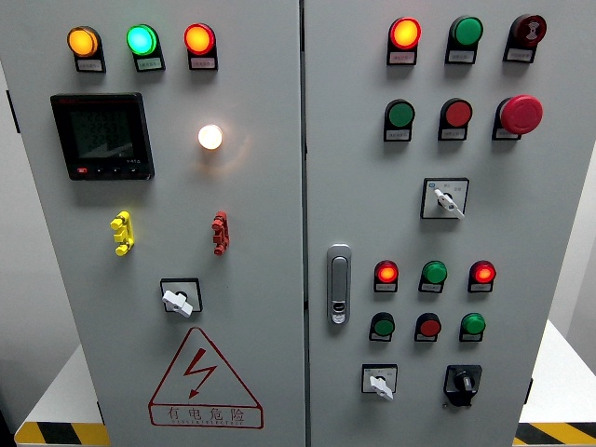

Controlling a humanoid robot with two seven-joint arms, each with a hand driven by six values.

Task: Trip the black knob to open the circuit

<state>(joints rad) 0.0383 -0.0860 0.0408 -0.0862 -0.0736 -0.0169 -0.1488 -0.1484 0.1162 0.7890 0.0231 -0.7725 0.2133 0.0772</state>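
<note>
The black knob [462, 383] is sitting at the lower right of the grey cabinet's right door [549, 233], beside a white switch [379, 382]. No robot hand is showing, so its state cannot be told.

A tall grey metal cabinet [261, 223] fills almost the whole view, leaving only narrow strips of the room at the edges. No robot hand is in view to place things by. Behind the cabinet, a pale wall [582, 251] shows at the right. Low on both sides lies a light floor [65, 391], with yellow and black hazard tape [56, 434] in the bottom corners. The lighting is even and bright.
</note>
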